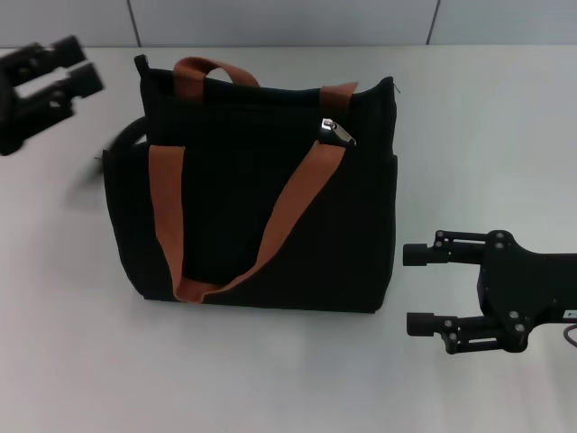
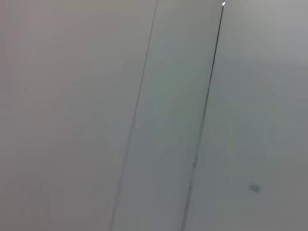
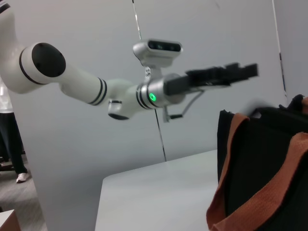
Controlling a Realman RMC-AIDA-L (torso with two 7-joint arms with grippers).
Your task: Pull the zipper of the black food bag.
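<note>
The black food bag (image 1: 234,225) stands upright in the middle of the white table, with rust-orange handles (image 1: 297,203) draped over its front. The silver zipper pull (image 1: 338,132) lies at the right end of the zip line on the bag's upper front. My left gripper (image 1: 77,63) is open and empty, raised beyond the bag's far left corner; the right wrist view shows it (image 3: 240,72) above the bag (image 3: 260,159). My right gripper (image 1: 415,289) is open and empty, low beside the bag's right side, apart from it. The left wrist view shows only wall panels.
The white table (image 1: 270,379) runs around the bag on all sides. A panelled grey wall (image 1: 288,18) stands behind the table. A person's leg (image 3: 12,139) shows beyond the table's far side in the right wrist view.
</note>
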